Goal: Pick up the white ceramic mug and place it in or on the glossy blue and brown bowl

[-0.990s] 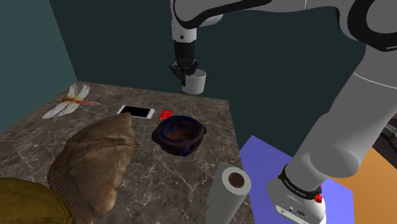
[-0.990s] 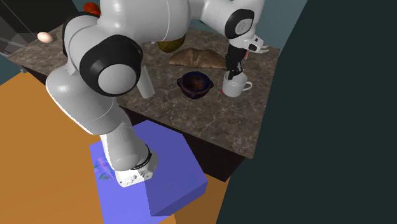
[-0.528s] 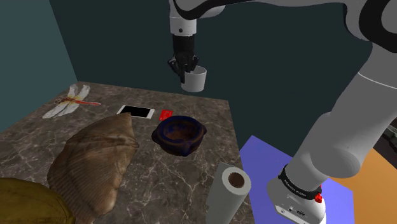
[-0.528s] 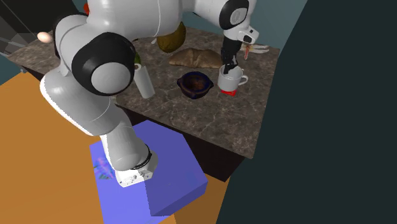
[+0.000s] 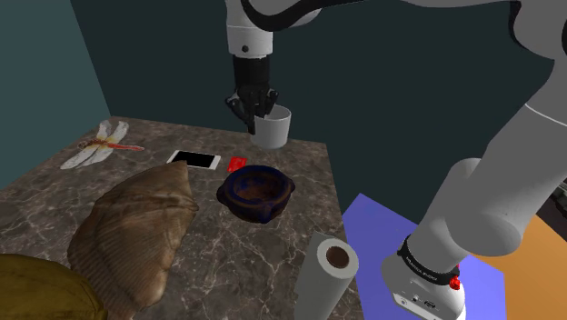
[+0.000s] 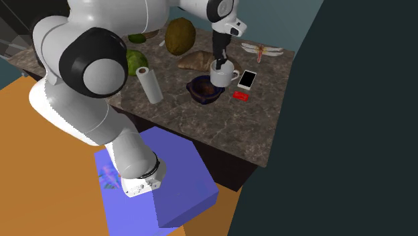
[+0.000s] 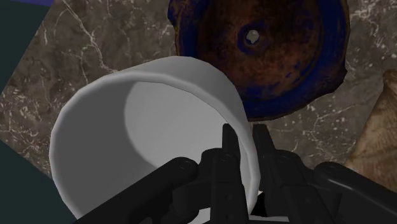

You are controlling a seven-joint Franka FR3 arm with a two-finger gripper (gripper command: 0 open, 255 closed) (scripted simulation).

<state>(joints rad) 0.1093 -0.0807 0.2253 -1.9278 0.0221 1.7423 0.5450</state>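
Wrist view: one mug (image 7: 153, 121), one bowl (image 7: 280, 57).

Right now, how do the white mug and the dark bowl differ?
The mug is plain white; the bowl is glossy blue outside, brown inside. The mug hangs in the air, its wall pinched by the end effector; the bowl rests on the marble table. The mug is narrower, the bowl wider. Both are empty.
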